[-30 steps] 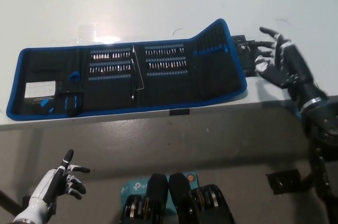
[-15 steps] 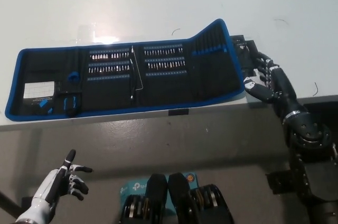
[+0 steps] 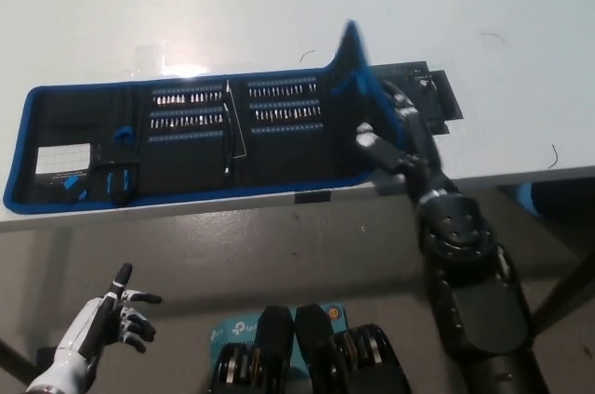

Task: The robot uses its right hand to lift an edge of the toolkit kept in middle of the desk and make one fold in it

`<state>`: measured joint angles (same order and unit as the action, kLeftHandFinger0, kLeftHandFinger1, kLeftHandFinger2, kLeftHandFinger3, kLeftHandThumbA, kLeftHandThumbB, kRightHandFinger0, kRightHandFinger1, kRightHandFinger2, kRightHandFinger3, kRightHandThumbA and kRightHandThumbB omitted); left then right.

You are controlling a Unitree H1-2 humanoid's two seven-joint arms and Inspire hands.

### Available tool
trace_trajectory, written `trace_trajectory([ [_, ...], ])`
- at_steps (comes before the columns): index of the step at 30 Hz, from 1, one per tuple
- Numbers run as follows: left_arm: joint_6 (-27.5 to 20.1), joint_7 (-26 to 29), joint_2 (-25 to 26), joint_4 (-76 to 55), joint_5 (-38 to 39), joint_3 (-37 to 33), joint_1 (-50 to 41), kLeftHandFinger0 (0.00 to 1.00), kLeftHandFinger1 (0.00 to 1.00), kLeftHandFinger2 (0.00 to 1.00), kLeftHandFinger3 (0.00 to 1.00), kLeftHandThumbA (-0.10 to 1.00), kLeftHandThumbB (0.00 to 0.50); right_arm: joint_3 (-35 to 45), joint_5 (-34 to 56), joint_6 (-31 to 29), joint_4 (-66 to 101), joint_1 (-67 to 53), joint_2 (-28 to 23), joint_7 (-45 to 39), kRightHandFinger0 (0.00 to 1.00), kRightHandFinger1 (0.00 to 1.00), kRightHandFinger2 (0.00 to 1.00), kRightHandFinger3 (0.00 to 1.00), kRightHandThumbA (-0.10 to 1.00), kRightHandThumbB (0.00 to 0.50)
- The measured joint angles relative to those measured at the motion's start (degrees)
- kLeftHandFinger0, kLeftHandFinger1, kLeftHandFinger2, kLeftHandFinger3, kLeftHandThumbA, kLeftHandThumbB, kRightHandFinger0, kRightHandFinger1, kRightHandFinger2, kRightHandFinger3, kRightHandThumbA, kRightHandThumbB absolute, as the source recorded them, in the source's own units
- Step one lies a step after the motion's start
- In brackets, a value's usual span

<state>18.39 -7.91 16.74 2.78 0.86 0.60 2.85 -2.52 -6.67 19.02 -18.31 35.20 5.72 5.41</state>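
Observation:
The toolkit (image 3: 186, 138) is a long black roll with blue trim, lying open across the white desk (image 3: 279, 4) with rows of bits in its middle panels. Its right end panel (image 3: 351, 78) is lifted off the desk and stands nearly upright. My black right hand (image 3: 395, 134) is at that panel's lower right side, fingers behind it and thumb at its front edge, holding it up. My white left hand (image 3: 107, 315) rests low at the left, below the desk, fingers apart and empty.
A flat black pad (image 3: 435, 95) lies on the desk just right of the raised panel. The desk's front edge (image 3: 186, 210) runs below the toolkit. A teal box (image 3: 232, 327) sits on the floor.
My right hand has moved left from the toolkit's right end, taking the end panel from a slight tilt to nearly upright. The view has shifted a little. The left hand has stayed put.

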Motion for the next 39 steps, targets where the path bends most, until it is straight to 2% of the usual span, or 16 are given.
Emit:
trace_trajectory([
  [2, 0.00, -0.02, 0.00, 0.01, 0.03, 0.00, 0.14, 0.41, 0.39, 0.30, 0.53, 1.00, 0.496, -1.07, -0.59, 0.16, 0.70, 0.36, 0.67, 0.37, 1.00, 1.00, 1.00, 1.00, -0.10, 0.141],
  [7, 0.01, -0.12, -0.01, 0.01, 0.06, 0.05, 0.37, 0.37, 0.38, 0.29, 0.49, 1.00, 0.490, -1.47, -1.52, 0.99, 0.97, 0.29, 2.88, 1.49, 1.00, 1.00, 1.00, 1.00, -0.10, 0.088],
  [8, 0.02, -0.13, -0.01, 0.00, 0.06, 0.06, 0.41, 0.38, 0.38, 0.30, 0.50, 1.00, 0.489, -1.50, -1.72, 1.00, 0.92, 0.18, 3.15, 1.80, 0.91, 1.00, 1.00, 1.00, -0.10, 0.115],
  [9, 0.03, -0.13, -0.01, -0.01, 0.06, 0.09, 0.40, 0.40, 0.39, 0.30, 0.49, 1.00, 0.490, -1.50, -1.90, 0.96, 0.82, -0.01, 3.31, 2.00, 0.52, 0.64, 0.75, 1.00, -0.10, 0.067],
  [10, 0.04, -0.13, -0.01, -0.01, 0.06, 0.11, 0.41, 0.41, 0.39, 0.30, 0.49, 1.00, 0.490, -1.42, -1.96, 0.81, 0.62, -0.16, 3.38, 2.28, 0.36, 0.48, 0.61, 1.00, -0.10, 0.075],
  [11, 0.05, -0.15, -0.02, -0.01, 0.06, 0.11, 0.44, 0.40, 0.39, 0.30, 0.49, 1.00, 0.494, -1.33, -1.98, 0.53, 0.25, -0.40, 3.40, 2.55, 0.03, 0.12, 0.25, 1.00, -0.10, 0.057],
  [12, 0.04, -0.17, -0.02, -0.01, 0.06, 0.11, 0.50, 0.39, 0.38, 0.31, 0.50, 1.00, 0.499, -1.25, -2.06, 0.01, -0.10, -0.66, 3.35, 2.97, 0.00, 0.00, 0.00, 0.75, -0.10, 0.026],
  [14, 0.04, -0.27, -0.02, -0.01, 0.06, 0.11, 0.57, 0.39, 0.38, 0.30, 0.50, 1.00, 0.500, -1.21, -2.59, -1.79, -1.00, -1.02, 2.98, 4.24, 0.00, 0.00, 0.00, 0.66, -0.10, 0.030],
  [15, 0.03, -0.30, -0.03, -0.01, 0.06, 0.11, 0.59, 0.39, 0.38, 0.30, 0.51, 1.00, 0.500, -1.18, -2.98, -2.70, -1.39, -1.20, 2.70, 4.90, 0.00, 0.02, 0.06, 0.34, -0.10, 0.001],
  [16, 0.03, -0.31, -0.03, 0.01, 0.06, 0.11, 0.58, 0.37, 0.37, 0.29, 0.51, 1.00, 0.500, -1.35, -3.75, -3.81, -2.03, -1.30, 2.27, 5.92, 0.00, 0.08, 0.25, 0.23, -0.10, 0.000],
  [17, 0.03, -0.31, -0.04, 0.00, 0.06, 0.09, 0.59, 0.37, 0.37, 0.30, 0.51, 1.00, 0.500, -1.59, -4.37, -4.76, -2.46, -1.42, 1.76, 6.67, 0.00, 0.14, 0.39, 0.22, -0.10, 0.005],
  [19, 0.01, -0.33, -0.04, 0.01, 0.06, 0.08, 0.59, 0.36, 0.37, 0.29, 0.51, 1.00, 0.500, -1.98, -5.59, -6.58, -3.40, -1.73, 0.79, 8.22, 0.00, 0.15, 0.44, 0.24, -0.10, 0.000],
  [20, 0.00, -0.35, -0.04, 0.02, 0.06, 0.08, 0.57, 0.36, 0.37, 0.29, 0.50, 1.00, 0.500, -2.19, -6.28, -7.62, -3.87, -1.98, 0.28, 9.08, 0.00, 0.13, 0.44, 0.28, -0.10, 0.026],
  [24, -0.03, -0.49, -0.04, 0.01, 0.13, 0.09, 0.50, 0.37, 0.37, 0.30, 0.52, 1.00, 0.500, -2.73, -8.50, -10.71, -4.94, -3.03, -1.00, 11.85, 0.00, 0.08, 0.40, 0.29, -0.10, 0.050],
  [29, -0.25, -0.68, -0.04, 0.00, 0.43, 0.10, 0.41, 0.37, 0.37, 0.30, 0.53, 1.00, 0.491, -3.60, -11.28, -14.89, -5.76, -3.30, -2.16, 15.22, 0.00, 0.00, 0.24, 0.28, -0.10, 0.112],
  [39, -0.74, -1.84, -0.03, -0.08, 0.70, -0.03, 0.44, 0.40, 0.40, 0.32, 0.57, 1.00, 0.500, -6.29, -13.41, -20.32, -5.86, -3.43, -2.49, 16.36, 0.00, 0.00, 0.21, 0.23, -0.10, 0.057],
])
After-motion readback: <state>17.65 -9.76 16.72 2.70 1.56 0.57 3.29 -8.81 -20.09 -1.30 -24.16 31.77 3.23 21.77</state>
